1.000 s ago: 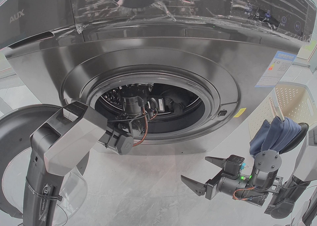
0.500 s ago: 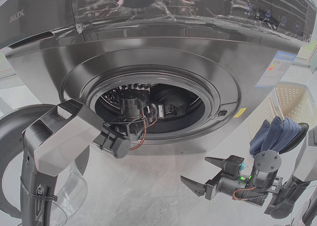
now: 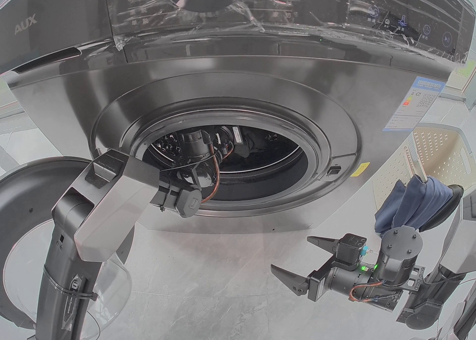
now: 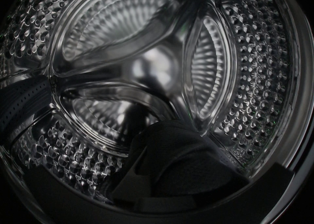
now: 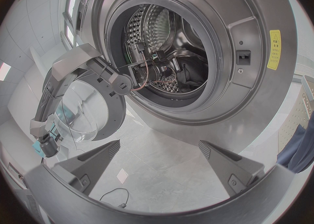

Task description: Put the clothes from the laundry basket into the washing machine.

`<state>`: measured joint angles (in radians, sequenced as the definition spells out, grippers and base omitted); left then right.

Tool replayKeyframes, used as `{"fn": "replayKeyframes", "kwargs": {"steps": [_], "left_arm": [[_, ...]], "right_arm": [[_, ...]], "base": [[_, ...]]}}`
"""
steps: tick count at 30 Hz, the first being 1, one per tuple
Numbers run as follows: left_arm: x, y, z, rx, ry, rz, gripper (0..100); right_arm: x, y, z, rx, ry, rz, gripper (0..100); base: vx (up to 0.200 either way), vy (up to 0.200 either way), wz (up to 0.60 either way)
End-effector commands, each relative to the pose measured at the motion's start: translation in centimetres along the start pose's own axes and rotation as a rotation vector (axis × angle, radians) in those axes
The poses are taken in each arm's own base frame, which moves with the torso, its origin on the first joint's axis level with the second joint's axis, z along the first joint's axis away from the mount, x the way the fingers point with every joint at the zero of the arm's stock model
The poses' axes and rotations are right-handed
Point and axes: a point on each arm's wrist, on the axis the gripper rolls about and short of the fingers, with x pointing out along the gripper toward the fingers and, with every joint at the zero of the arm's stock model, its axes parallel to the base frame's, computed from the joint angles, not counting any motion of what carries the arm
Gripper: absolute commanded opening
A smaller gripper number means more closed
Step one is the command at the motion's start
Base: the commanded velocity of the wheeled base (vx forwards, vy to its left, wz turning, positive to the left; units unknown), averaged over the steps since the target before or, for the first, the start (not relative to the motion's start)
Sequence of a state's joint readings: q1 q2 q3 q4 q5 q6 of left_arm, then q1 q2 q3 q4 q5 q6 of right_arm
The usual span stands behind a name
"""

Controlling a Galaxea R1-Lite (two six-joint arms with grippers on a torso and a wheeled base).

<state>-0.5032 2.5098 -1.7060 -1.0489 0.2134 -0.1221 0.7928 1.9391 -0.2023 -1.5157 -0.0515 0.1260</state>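
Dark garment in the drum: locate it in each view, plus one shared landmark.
Head view: dark garment right of the left arm.
Left wrist view: dark garment on the perforated drum wall.
Right wrist view: dark garment beside the left arm.
Shared landmark: perforated drum wall.

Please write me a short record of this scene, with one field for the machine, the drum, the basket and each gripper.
washing machine: door open, swung to the robot's left
drum: dark garment lying low inside
laundry basket: right of the machine, blue garment hanging at its edge
left gripper: inside the drum
right gripper: open, empty, low in front of the machine
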Motion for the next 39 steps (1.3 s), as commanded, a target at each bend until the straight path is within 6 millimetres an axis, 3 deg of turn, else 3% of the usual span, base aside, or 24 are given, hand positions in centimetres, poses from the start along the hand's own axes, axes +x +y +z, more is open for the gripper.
{"fn": "replayKeyframes", "kwargs": {"steps": [1, 5, 6, 14, 15, 25, 39], "left_arm": [[-0.3, 0.7, -1.1, 0.012, 0.037, 0.026, 0], [-1.6, -0.5, -1.0, 0.013, 0.074, -0.011, 0], [-1.8, -0.7, -0.9, 0.012, 0.078, -0.016, 100], [-4.4, -1.1, 1.2, 0.031, 0.181, -0.036, 100], [-6.1, -0.9, 1.8, 0.043, 0.251, -0.051, 100], [-10.9, -1.9, 2.7, 0.072, 0.391, -0.122, 100], [-12.9, -1.2, 1.9, 0.104, 0.471, -0.181, 100]], "right_arm": [[0.0, 0.0, 0.0, 0.000, 0.000, 0.000, 100], [0.0, 0.0, 0.0, 0.000, 0.001, -0.001, 100], [0.0, 0.0, 0.0, 0.000, 0.001, -0.002, 100], [0.0, 0.0, -0.1, 0.000, 0.003, -0.001, 100], [0.0, 0.0, 0.0, 0.000, 0.001, -0.001, 100], [0.0, 0.0, 0.0, 0.000, -0.002, 0.000, 100], [0.0, 0.0, 0.0, -0.002, -0.002, 0.000, 100]], "base": [[0.000, 0.000, 0.00], [0.000, 0.000, 0.00], [0.000, 0.000, 0.00], [0.000, 0.000, 0.00], [0.000, 0.000, 0.00], [0.000, 0.000, 0.00], [0.000, 0.000, 0.00]]}}
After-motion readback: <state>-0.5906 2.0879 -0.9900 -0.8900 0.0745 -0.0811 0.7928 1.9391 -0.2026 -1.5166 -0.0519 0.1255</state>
